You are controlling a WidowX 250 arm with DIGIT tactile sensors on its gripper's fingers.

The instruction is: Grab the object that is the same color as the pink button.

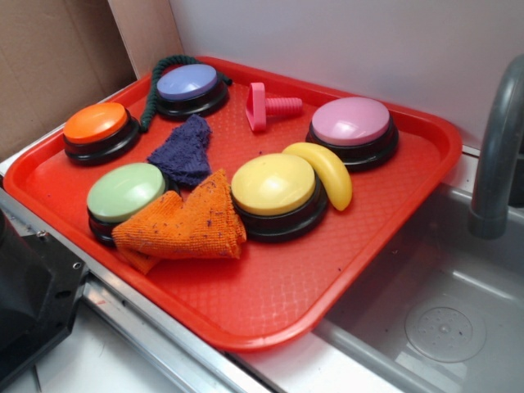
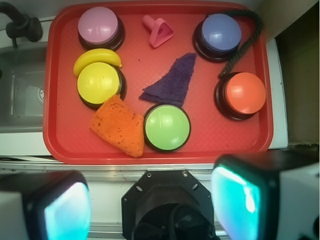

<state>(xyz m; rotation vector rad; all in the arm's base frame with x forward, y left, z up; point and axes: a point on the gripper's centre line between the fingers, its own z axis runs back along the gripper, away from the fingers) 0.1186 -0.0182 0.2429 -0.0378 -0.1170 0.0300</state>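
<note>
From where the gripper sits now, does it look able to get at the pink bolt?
Probably yes. The gripper is open, off the tray's near edge. The pink bolt lies uncovered near the far rim, apart from the buttons and cloths.

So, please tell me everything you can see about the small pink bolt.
The bolt looks like glossy pink plastic: a flat, roughly triangular head and a short ribbed shaft. It lies on its side on the red tray, shaft pointing towards the pink button, between that and the purple button. Only the tray touches it.
</note>
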